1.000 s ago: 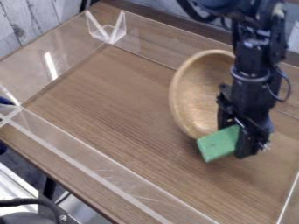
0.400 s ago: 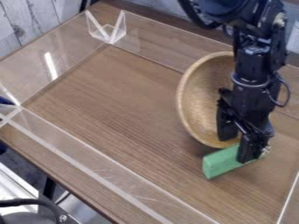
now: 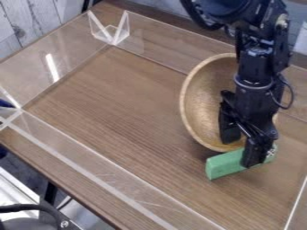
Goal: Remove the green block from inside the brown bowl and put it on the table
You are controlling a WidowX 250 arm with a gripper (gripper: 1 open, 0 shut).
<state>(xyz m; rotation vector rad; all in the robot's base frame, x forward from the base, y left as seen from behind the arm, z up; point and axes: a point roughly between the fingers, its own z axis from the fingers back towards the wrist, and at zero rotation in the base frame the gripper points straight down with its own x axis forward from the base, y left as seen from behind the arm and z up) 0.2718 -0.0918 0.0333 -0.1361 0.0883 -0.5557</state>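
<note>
On the near right of the desk (image 3: 120, 108), the green block (image 3: 223, 165) lies just outside the brown bowl (image 3: 199, 103), close to the bowl's near rim. The black claw (image 3: 254, 158) comes down from the far right, in front of the bowl, its tip over the block's right end and hiding part of it — how wide it stands, and whether it has hold of the block, I cannot tell. The bowl leans, its opening turned toward the left. A clear acrylic wall (image 3: 60, 175) runs along the desk's left side.
</note>
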